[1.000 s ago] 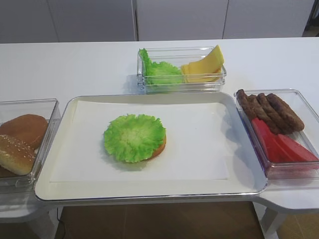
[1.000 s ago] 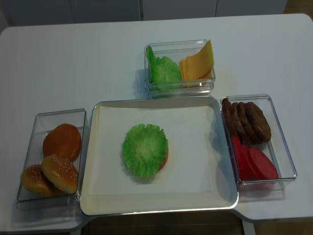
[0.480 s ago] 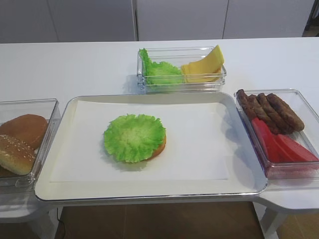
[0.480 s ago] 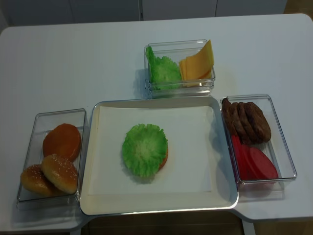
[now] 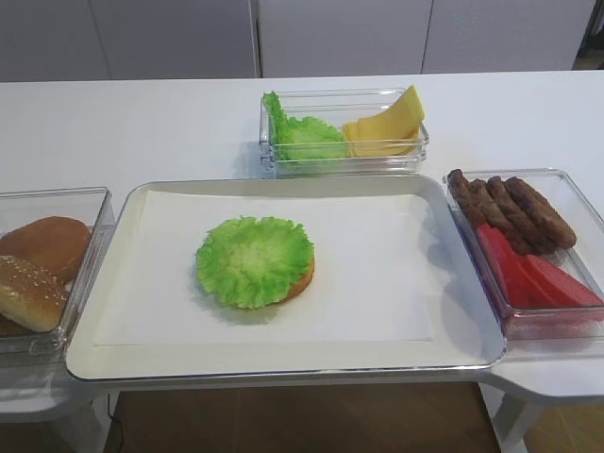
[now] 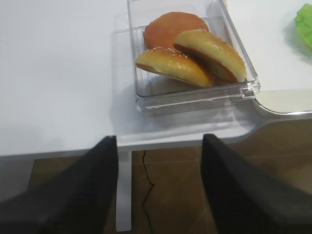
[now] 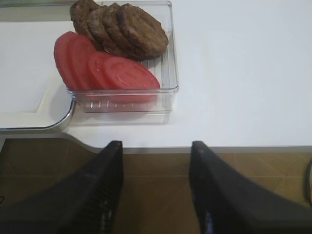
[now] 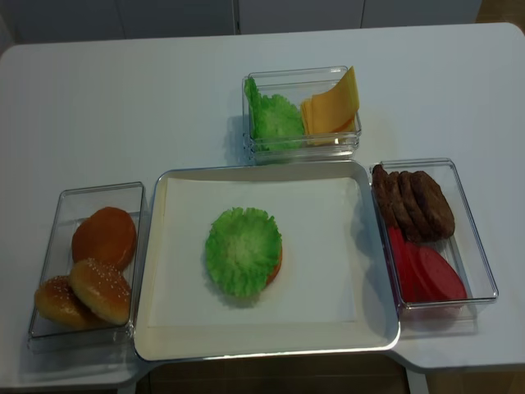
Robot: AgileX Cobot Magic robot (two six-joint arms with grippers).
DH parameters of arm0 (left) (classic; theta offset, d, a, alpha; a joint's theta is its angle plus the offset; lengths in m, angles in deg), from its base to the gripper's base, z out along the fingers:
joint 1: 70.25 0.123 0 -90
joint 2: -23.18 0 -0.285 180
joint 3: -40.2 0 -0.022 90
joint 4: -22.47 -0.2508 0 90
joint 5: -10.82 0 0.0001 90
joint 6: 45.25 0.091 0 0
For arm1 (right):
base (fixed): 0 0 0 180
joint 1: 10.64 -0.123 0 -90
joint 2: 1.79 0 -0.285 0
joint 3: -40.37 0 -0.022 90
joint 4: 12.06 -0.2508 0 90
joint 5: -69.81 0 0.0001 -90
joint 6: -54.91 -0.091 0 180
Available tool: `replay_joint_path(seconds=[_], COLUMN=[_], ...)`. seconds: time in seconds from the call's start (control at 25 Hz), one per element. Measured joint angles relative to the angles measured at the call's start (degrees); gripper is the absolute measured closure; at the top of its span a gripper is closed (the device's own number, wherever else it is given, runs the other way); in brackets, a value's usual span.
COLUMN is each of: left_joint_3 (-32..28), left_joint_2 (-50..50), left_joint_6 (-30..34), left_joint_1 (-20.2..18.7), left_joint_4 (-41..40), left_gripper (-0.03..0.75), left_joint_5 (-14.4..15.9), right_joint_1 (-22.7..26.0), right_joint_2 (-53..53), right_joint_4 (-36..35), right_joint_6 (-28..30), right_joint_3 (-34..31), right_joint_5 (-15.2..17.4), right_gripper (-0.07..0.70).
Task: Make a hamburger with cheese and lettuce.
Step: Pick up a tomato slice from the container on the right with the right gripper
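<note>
Nearest to the robot, both arms wait above the front edge of the worktop [image 5: 142, 123]. The right end effector [image 7: 156, 187] has its two dark fingers clearly apart and nothing between them; it hangs in front of the clear box with the red slices [image 7: 105, 66] and the brown patties [image 7: 122, 27]. The left end effector [image 6: 158, 185] is also spread and empty, in front of the box of sesame buns [image 6: 190, 53].

A little farther, on the white paper of the tray [image 8: 271, 351], lies the hamburger [image 8: 244, 251]. So far it is only a bun base with the lettuce [image 5: 255, 260] disc on top, and the bun shows just at the right edge of the leaf. No red slice and no cheese is on it.

Farthest, behind the tray, stands the box that holds spare green leaves and the cheese [image 8: 332, 105], whose yellow slices lean on the right wall with one corner above the rim.

I judge that the next step is to bring a cheese slice. To do it well, the arm should come from above over the raised corner, take only the outer slice at its free edge, lift it straight up so the box does not move, and put it flat and centred on the leaf.

Compared with one second ago, nothing differs: the stack, the boxes and their contents keep the same places in both high views.
</note>
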Motion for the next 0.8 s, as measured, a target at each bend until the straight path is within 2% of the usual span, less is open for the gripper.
replay_joint_path(seconds=[0.28, 0.48, 0.6, 0.8], left_joint_3=[0.0, 0.0, 0.0, 0.0], left_joint_2=[0.0, 0.0, 0.0, 0.0], left_joint_6=[0.0, 0.0, 0.0, 0.0], left_joint_1=[0.0, 0.0, 0.0, 0.0], left_joint_4=[0.0, 0.0, 0.0, 0.0], left_gripper=[0.312, 0.312, 0.312, 0.312], left_joint_5=[0.0, 0.0, 0.0, 0.0], right_joint_1=[0.0, 0.0, 0.0, 0.0], right_joint_2=[0.0, -0.4, -4.3, -14.8], right_joint_4=[-0.8, -4.1, -4.2, -5.0], right_joint_6=[-0.4, -1.3, -1.8, -6.1], right_joint_3=[0.2, 4.2, 7.6, 11.4], right_joint_5=[-0.4, -0.4, -0.1, -1.0], right_gripper=[0.277, 0.276, 0.276, 0.276])
